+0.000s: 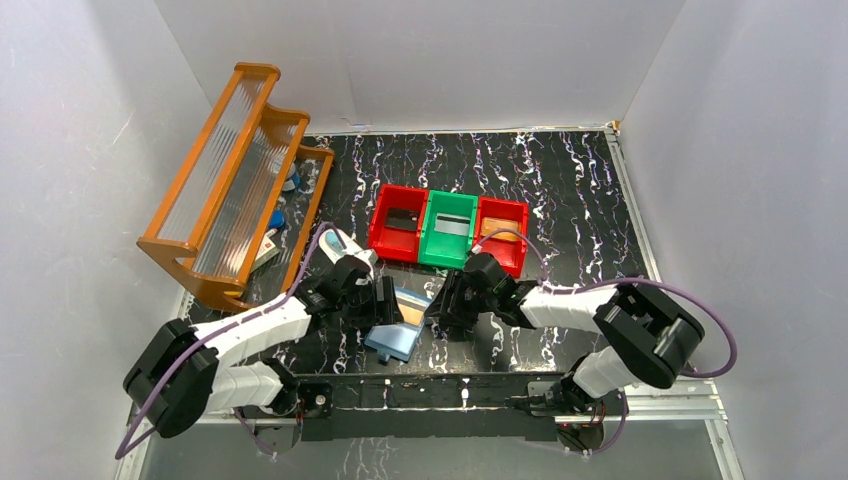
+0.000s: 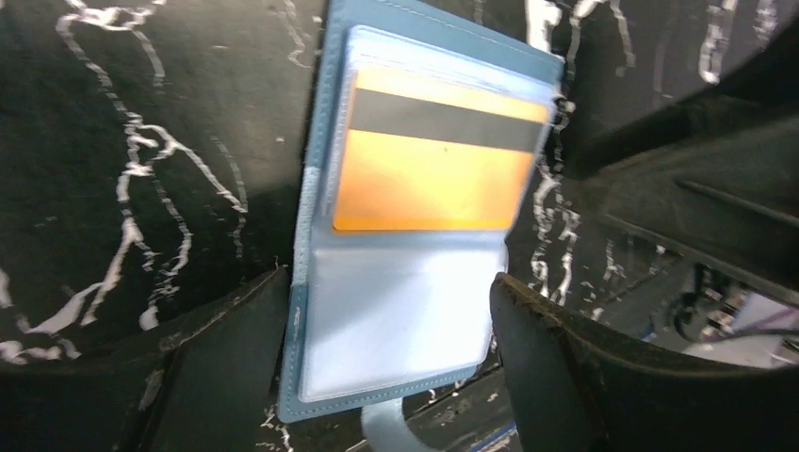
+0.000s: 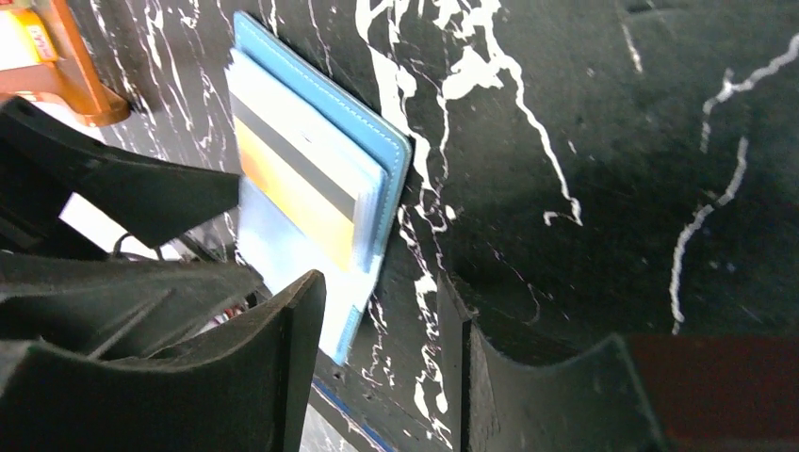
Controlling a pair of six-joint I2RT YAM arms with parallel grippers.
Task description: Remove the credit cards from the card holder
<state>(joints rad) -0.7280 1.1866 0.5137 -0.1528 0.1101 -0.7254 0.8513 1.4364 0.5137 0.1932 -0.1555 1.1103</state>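
Note:
The blue card holder (image 1: pixel 398 335) lies open on the black table between my two grippers. A tan-orange credit card (image 2: pixel 433 174) with a dark stripe sits in its clear pocket, also seen at a slant in the right wrist view. My left gripper (image 2: pixel 386 353) is open, and its fingers stand on either side of the card holder (image 2: pixel 396 330) at its lower half. My right gripper (image 3: pixel 382 372) is open over bare table beside the card holder (image 3: pixel 382 151), with only its near corner reaching toward the left finger.
Behind the card holder stand a red bin (image 1: pixel 398 240) with a black card, a green bin (image 1: pixel 448 250) with a grey card, and a red bin (image 1: pixel 503 255) with a tan card. A wooden rack (image 1: pixel 230 180) stands at the left, a white-and-blue case (image 1: pixel 338 243) beside it.

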